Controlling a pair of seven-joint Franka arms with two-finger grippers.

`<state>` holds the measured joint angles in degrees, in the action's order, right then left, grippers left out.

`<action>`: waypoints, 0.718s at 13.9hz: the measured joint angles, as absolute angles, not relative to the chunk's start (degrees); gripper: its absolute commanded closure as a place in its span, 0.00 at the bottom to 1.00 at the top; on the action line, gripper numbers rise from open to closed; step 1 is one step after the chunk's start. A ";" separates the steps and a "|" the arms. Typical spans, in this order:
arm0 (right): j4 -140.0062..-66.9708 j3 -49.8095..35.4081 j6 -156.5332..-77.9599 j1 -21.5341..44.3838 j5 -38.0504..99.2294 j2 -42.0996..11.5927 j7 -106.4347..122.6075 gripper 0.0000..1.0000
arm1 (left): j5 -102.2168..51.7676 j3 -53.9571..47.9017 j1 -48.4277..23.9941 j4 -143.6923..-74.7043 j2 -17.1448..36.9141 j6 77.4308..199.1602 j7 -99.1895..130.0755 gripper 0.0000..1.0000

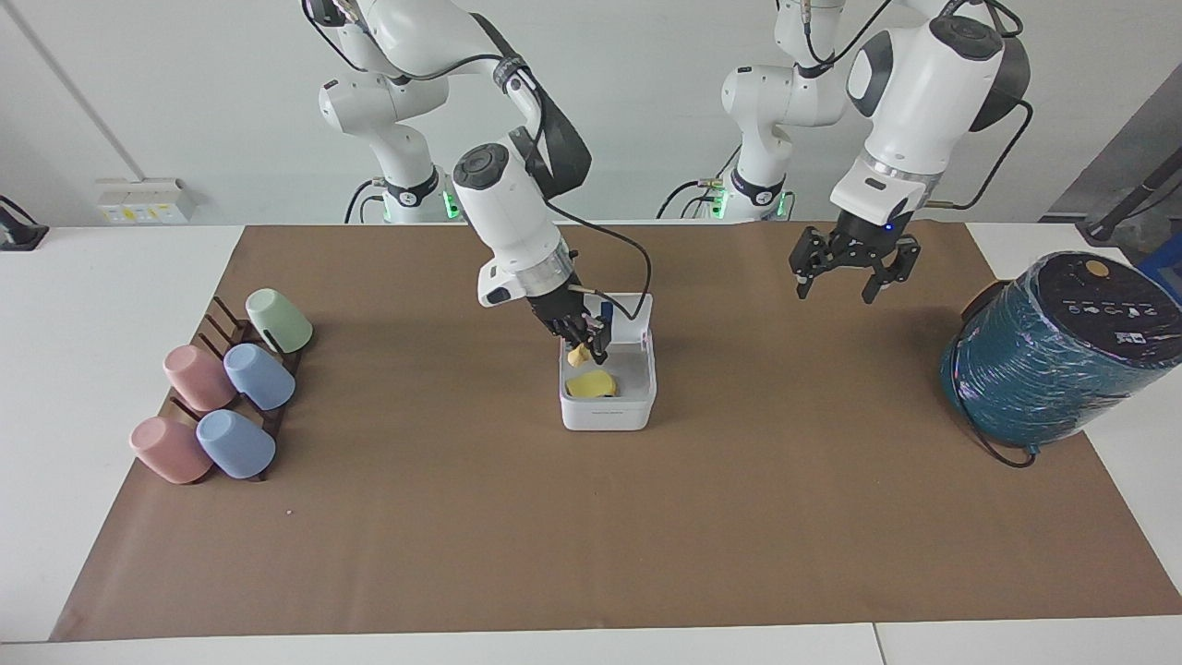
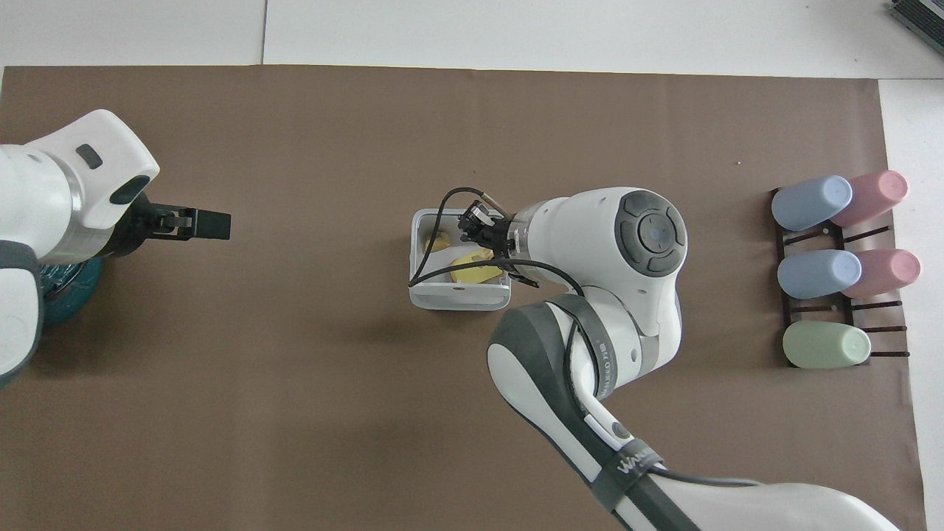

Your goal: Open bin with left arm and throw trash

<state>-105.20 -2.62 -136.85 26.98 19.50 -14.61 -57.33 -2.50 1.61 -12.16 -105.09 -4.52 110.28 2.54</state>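
The white bin stands mid-mat with its lid tipped up toward the robots. Inside lies a pale yellow piece of trash, and the overhead view also shows an orange-yellow lump in it. My right gripper hangs over the bin's opening. Another small yellow lump sits right at its tip, and I cannot see whether it is still gripped. My left gripper is open, holds nothing, and hangs over the mat toward the left arm's end.
A big teal wrapped cylinder lies at the left arm's end of the table. A dark rack with several pastel cups stands at the right arm's end. A brown mat covers the table.
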 measured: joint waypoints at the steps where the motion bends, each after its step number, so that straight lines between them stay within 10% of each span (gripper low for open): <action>1: -105.20 -2.62 -136.87 26.98 19.50 -14.61 -57.33 0.05 | -2.49 1.60 -11.15 -103.69 -4.50 108.71 1.10 0.00; 10: -104.94 -2.65 -140.81 28.93 19.38 -14.62 -58.29 0.00 | -1.61 1.63 -7.90 -91.36 -2.56 95.46 -3.18 0.00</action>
